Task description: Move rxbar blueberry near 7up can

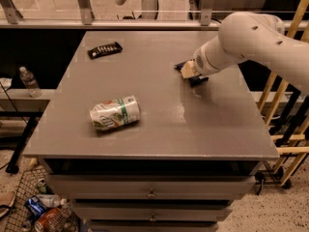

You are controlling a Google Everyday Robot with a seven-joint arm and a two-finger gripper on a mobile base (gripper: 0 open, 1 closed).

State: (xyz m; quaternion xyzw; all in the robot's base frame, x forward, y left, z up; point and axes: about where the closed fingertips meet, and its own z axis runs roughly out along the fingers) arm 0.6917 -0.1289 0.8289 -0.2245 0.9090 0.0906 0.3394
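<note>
The 7up can [114, 113], white with a green band and dented, lies on its side at the front left of the grey table [159, 139]. My gripper [189, 72] is down at the table top on the right side, well to the right of the can and farther back. A small dark flat thing, apparently the rxbar blueberry [197, 80], shows just under and beside the gripper and is mostly hidden by it. My white arm [251, 40] reaches in from the right.
A black bar wrapper with white lettering [105, 50] lies at the table's back left. Drawers sit below the table front. A water bottle [29, 81] stands on a ledge to the left. Wooden rails stand to the right.
</note>
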